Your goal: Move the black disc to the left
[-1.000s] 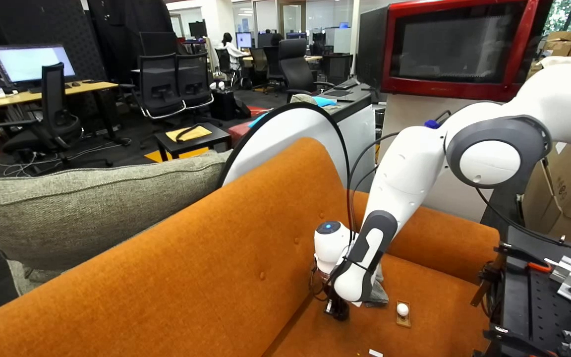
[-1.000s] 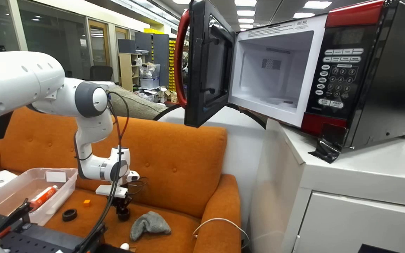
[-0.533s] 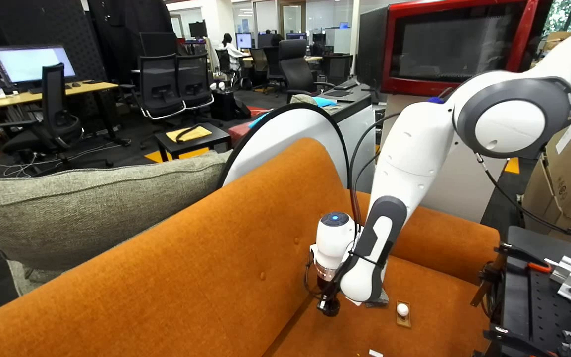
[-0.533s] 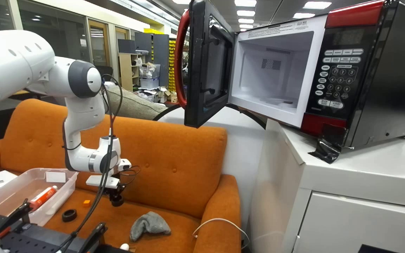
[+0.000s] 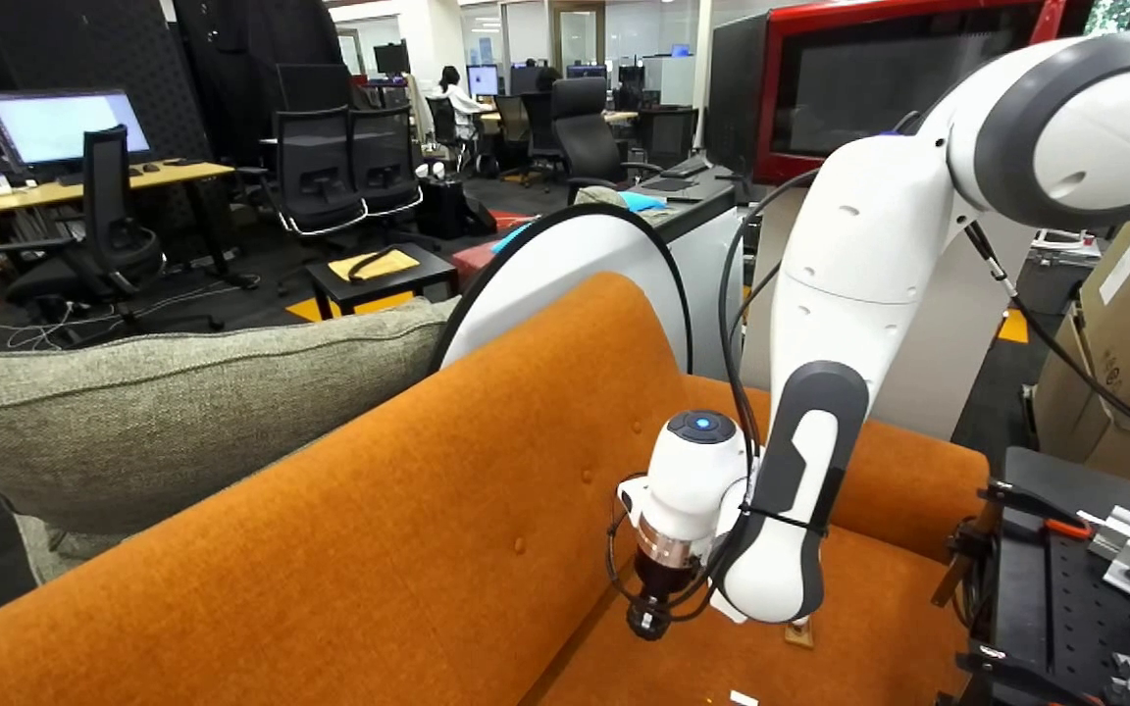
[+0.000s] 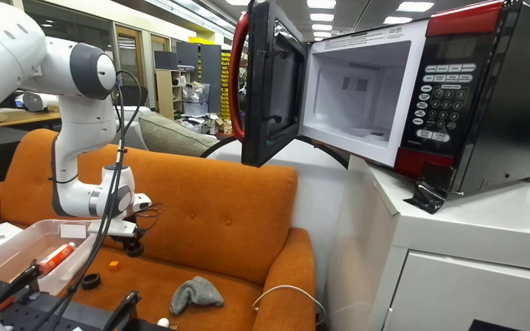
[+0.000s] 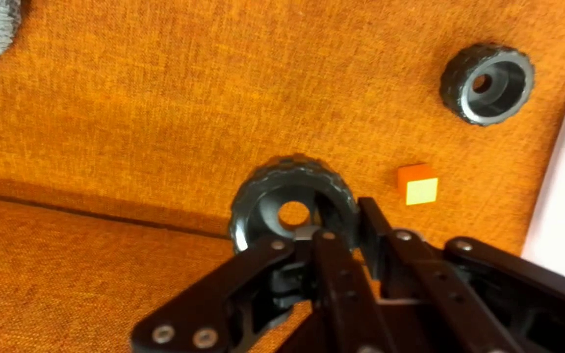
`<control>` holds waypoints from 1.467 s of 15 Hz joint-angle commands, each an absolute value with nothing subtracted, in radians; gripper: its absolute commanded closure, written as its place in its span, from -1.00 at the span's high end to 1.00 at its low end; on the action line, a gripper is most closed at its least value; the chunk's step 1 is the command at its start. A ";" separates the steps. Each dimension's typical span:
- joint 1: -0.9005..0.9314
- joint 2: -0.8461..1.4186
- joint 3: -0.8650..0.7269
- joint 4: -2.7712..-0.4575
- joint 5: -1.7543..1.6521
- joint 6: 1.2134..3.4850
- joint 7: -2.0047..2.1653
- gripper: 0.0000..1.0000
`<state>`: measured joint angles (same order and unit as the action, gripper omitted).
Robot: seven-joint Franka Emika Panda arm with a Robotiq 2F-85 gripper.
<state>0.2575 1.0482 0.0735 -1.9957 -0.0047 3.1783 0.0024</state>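
Disc point(image 7: 292, 189) in tool point(image 7: 339, 220), above sofa point(image 6: 242, 207), cube point(image 6: 113, 265) and cloth point(image 6: 196, 295) on seat point(image 6: 150, 287)

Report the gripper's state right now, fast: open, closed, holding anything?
Gripper: closed, holding the black disc by one side of its rim.

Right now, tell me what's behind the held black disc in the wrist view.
Orange sofa fabric shows through the hole in the black disc. Anything behind its solid part or the claw is hidden.

The black disc point(image 7: 264, 208) looks like ridged, slightly glossy plastic, the sofa point(image 6: 228, 193) matt woven cloth.
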 commanded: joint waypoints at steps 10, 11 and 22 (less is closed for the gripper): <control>0.244 1.161 0.176 -2.019 -0.208 3.021 -0.189 -0.92; 0.249 1.174 0.181 -2.012 -0.217 3.007 -0.199 -0.92; 0.309 1.341 0.202 -1.868 -0.232 2.891 -0.225 -0.92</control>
